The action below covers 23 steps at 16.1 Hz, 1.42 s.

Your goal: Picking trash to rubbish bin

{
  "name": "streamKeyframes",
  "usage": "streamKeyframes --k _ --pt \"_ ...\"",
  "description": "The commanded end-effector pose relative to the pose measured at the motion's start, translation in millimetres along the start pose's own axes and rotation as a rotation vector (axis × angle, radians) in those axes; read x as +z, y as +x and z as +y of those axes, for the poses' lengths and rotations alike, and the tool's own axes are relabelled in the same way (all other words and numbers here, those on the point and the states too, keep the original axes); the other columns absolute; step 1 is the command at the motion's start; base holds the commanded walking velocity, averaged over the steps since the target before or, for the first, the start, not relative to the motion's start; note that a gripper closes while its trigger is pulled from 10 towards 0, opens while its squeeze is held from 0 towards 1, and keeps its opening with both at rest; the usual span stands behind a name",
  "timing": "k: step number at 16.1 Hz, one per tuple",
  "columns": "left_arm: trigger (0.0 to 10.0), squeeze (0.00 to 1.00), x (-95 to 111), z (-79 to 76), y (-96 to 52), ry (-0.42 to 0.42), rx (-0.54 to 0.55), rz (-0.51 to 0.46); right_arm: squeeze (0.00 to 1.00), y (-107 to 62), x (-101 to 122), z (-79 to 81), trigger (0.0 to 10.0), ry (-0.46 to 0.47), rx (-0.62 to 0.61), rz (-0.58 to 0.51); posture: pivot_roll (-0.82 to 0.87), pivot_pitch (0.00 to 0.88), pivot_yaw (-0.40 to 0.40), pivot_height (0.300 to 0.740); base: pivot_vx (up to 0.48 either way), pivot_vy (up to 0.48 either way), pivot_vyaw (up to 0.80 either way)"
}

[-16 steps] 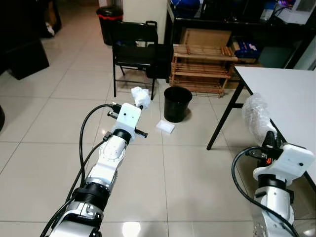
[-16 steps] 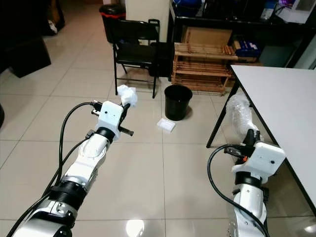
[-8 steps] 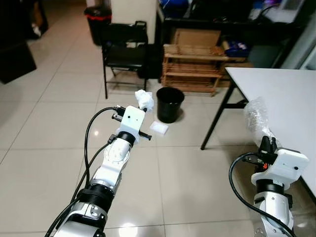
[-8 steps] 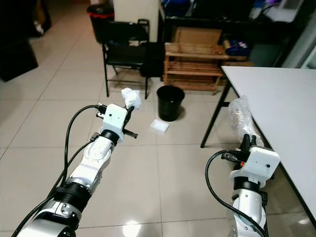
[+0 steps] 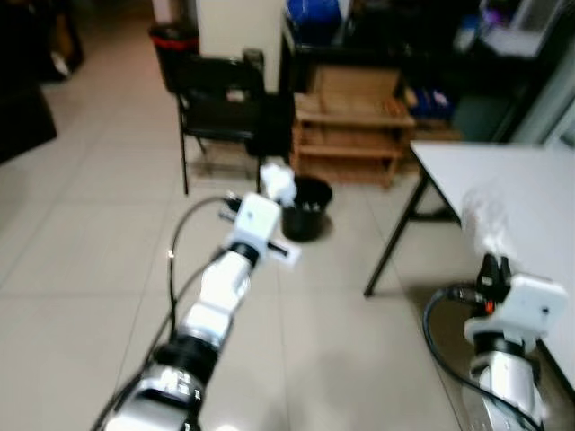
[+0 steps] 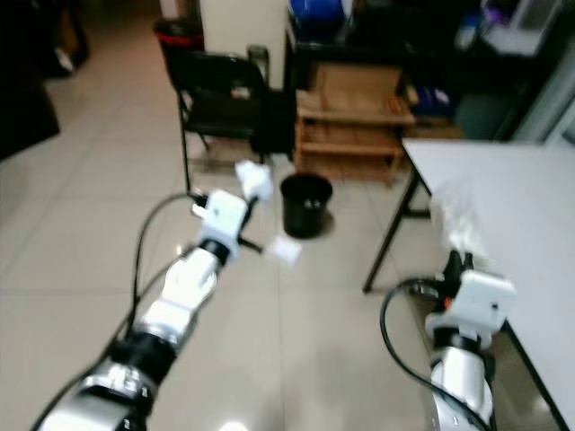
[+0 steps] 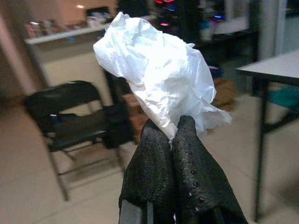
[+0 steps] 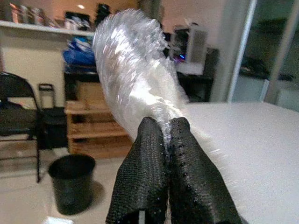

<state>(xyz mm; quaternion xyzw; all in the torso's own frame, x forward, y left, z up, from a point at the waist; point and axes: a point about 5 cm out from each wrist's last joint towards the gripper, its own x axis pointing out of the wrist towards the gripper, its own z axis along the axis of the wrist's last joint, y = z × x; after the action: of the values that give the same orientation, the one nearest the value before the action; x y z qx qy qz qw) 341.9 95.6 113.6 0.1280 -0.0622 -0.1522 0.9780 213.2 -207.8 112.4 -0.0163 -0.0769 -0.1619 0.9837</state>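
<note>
The left tool [image 7: 172, 135] is clenched on a wad of crumpled white tissue [image 7: 156, 77], soft and creased, its bulk standing up and out past the textured black fingertips [image 7: 191, 140]. From the head, blurred, the wad [image 5: 278, 182] hangs above the tiled floor [image 5: 81, 242], just short of a round black bin [image 5: 305, 208] that stands upright with its mouth open. A flat white scrap [image 6: 284, 250] lies on the tiles just beside the bin. The right tool [image 8: 164, 135] grips a piece of clear crinkled plastic [image 8: 133, 70], long and glossy, its length running up and away from the fingers; it [image 5: 485, 220] rises beside the edge of the white worktop [image 5: 530, 197]. Behind the bin stand a black folding chair [image 5: 216, 99] and a slatted wooden rack [image 5: 350, 135]
</note>
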Motion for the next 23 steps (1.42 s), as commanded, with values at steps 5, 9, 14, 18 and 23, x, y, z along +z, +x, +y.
streamKeyframes --k 5,9,14,18,23 --pt "10.0 0.00 -5.0 5.5 -1.9 0.008 0.020 0.024 0.00 -2.3 -1.8 2.8 10.0 0.017 0.008 0.011 0.10 0.015 -0.057 0.740 0.471 0.000 0.00" --pt "10.0 0.00 -5.2 10.4 -4.3 0.014 0.004 0.026 0.00 0.0 -1.2 7.7 10.0 0.022 0.034 0.008 0.10 0.025 -0.065 0.740 0.456 0.000 0.00" --pt "10.0 0.00 -23.7 34.5 -40.7 0.032 -0.017 0.089 0.00 1.1 -2.3 6.5 10.0 0.018 0.056 0.013 0.14 0.049 -0.084 0.740 0.397 0.000 0.00" --pt "10.0 0.00 -18.5 37.8 -39.9 0.029 0.002 0.083 0.00 4.4 -2.6 9.0 10.0 0.018 0.073 0.013 0.16 0.047 -0.088 0.740 0.369 0.000 0.00" --pt "10.0 0.00 -2.5 26.0 -29.3 0.002 -0.019 0.047 0.00 5.2 -3.3 10.3 10.0 0.024 0.072 0.010 0.16 0.038 -0.076 0.740 0.371 0.000 0.00"
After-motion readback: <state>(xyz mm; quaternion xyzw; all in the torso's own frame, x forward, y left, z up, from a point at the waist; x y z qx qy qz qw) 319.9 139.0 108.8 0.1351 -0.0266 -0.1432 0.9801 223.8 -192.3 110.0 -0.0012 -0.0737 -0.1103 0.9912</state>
